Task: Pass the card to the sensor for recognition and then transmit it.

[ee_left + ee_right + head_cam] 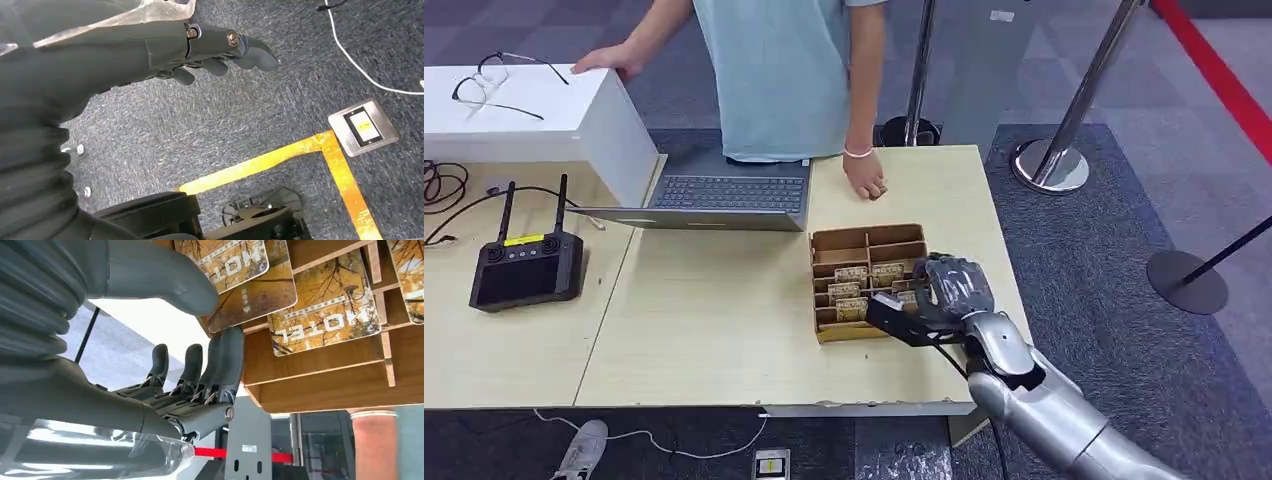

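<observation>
A brown cardboard box [869,238] with dividers stands on the table's right part, with several yellow-brown hotel cards [852,290] upright in its slots. My right hand [949,290] is at the box's right end, fingers reaching sideways at its edge. In the right wrist view my thumb and fingers [227,355] are open at the edge of one card [260,295] that still sits among the others [325,305] in the box [325,380]. My left hand [200,50] hangs over the carpet floor, fingers loose, holding nothing.
A person stands at the table's far side, one hand [864,180] resting just behind the box. An open laptop [724,195], a white box [534,110] with glasses on it and a black device with two antennas [524,265] lie to the left. Stanchion posts [1064,150] stand on the right.
</observation>
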